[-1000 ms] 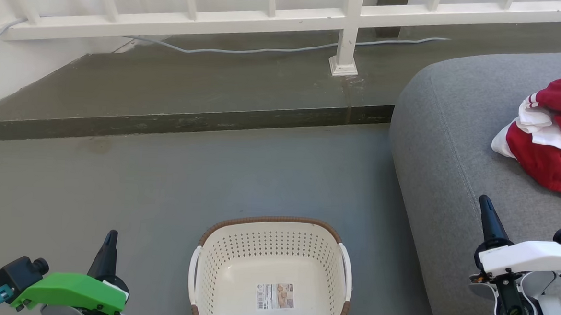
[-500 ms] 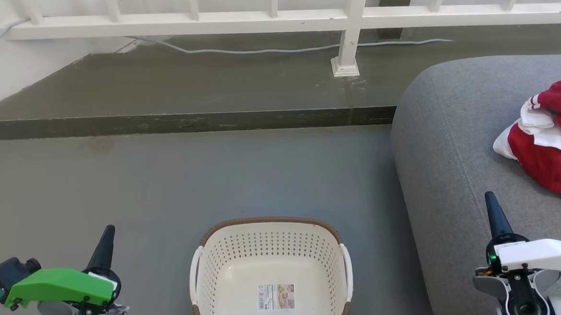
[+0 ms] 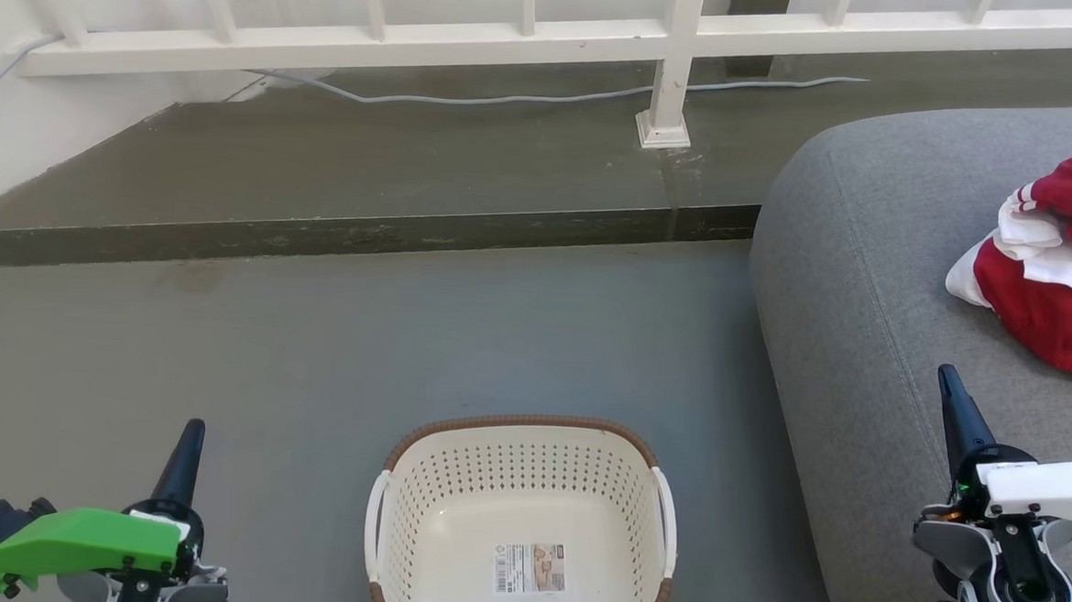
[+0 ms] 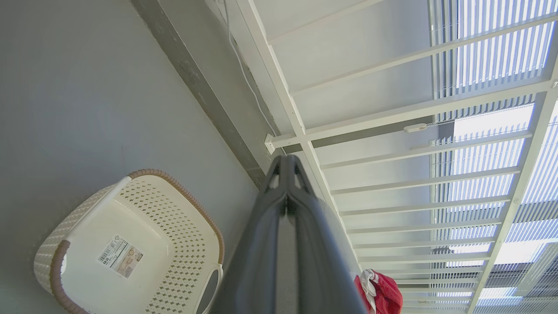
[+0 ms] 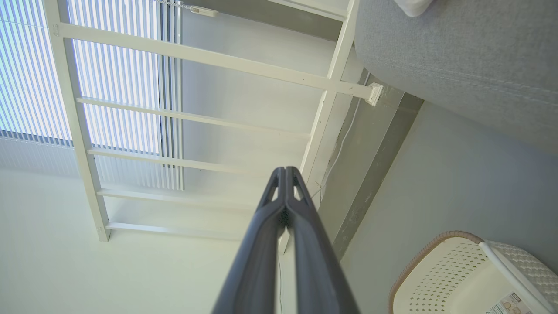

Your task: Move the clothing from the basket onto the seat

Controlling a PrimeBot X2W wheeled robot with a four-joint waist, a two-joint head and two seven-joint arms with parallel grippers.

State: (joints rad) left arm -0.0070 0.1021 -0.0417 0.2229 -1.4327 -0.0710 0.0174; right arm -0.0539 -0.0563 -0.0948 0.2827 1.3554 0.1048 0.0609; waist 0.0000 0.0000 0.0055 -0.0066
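Red cloth with white trim, the clothing lies bunched on top of the grey seat, toward its right side. Just left of the seat, the cream basket stands on the grey floor, with a label sticker showing on its bottom. The left gripper hangs left of the basket, fingers pressed together, holding nothing. The right gripper hovers over the seat's near edge, likewise pinched together and apart from the clothing. A white railing runs behind, with a cable beneath it.
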